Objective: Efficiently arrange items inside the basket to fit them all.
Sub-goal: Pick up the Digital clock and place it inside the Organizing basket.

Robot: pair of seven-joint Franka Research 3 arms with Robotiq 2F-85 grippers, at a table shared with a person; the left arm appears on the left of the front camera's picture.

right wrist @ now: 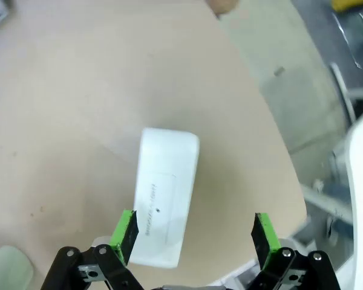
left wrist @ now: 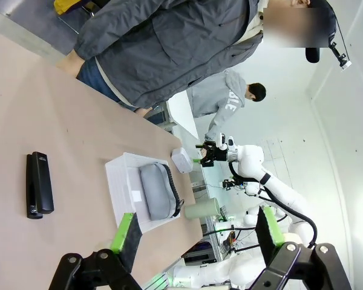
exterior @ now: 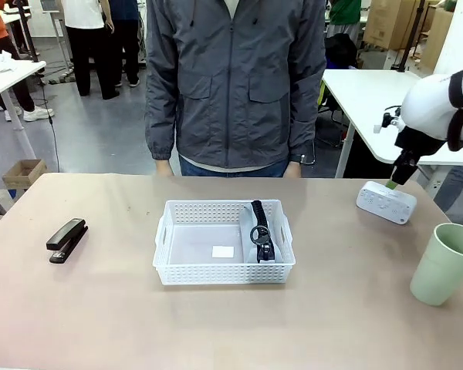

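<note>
The white lattice basket stands mid-table. Inside it, along the right wall, the grey zip pouch rests on edge with its black strap up; the left wrist view also has the basket and pouch. The black stapler lies far left. At the right edge stands the pale green cup. The white box lies at the back right. My right gripper hangs open just above it. My left gripper is open and holds nothing, high over the table.
A person in a grey jacket stands at the table's far edge, hands at the rim. A small white patch lies on the basket floor. The white box sits near the table's back right corner.
</note>
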